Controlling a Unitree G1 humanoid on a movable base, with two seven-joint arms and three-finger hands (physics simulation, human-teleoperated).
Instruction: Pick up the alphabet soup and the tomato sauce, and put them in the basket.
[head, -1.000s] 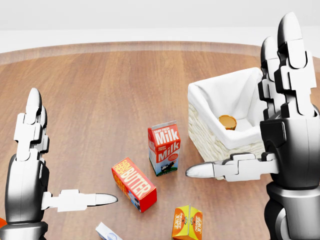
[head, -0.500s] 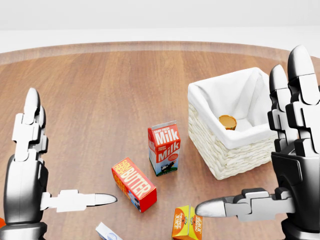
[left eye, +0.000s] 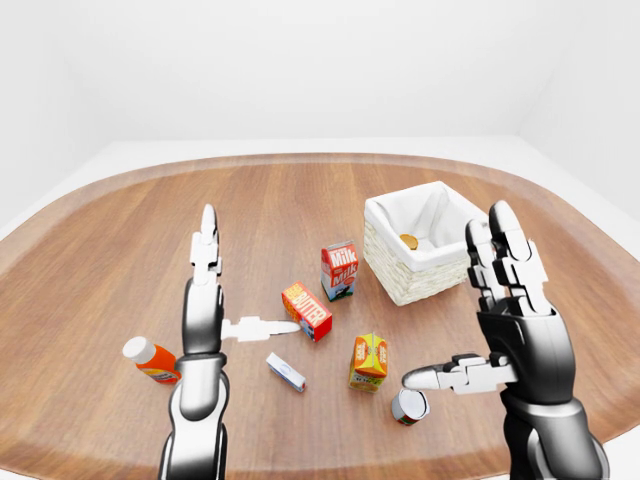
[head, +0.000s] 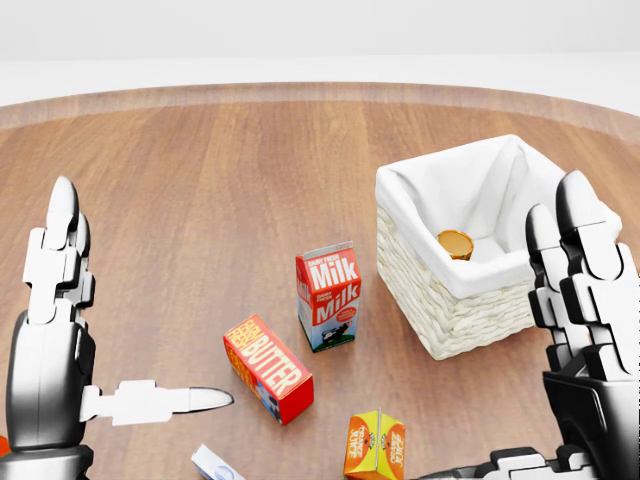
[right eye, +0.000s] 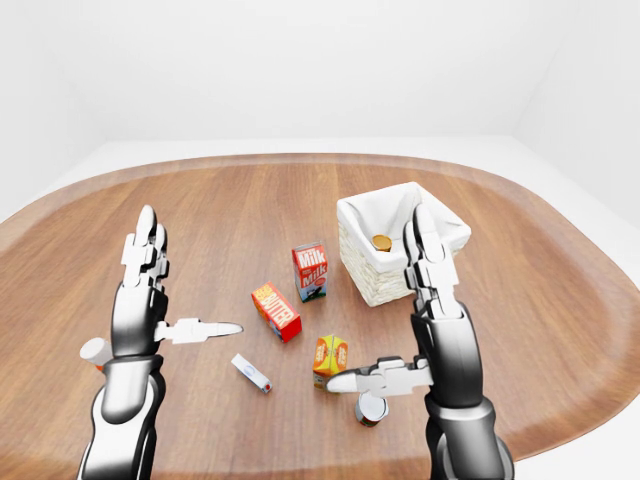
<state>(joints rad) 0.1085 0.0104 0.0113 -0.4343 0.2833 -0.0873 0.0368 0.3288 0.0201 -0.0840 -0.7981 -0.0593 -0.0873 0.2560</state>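
Step in hand: second pick. Right hand (left eye: 495, 330), fingers spread, empty, must close on can (left eye: 409, 406); left hand (left eye: 205, 300) splayed, empty.

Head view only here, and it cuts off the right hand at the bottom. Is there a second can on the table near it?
Observer: Yes. A can lies just below the thumb tip of the right hand, next to the orange carton.
Operator: Is the hand gripping it?
Observer: No. The hand is open with the fingers up, and the can shows clear of the thumb.
Operator: Anything out of frame on the left?
Observer: An orange bottle with a white cap lies beside the left hand, near its forearm.
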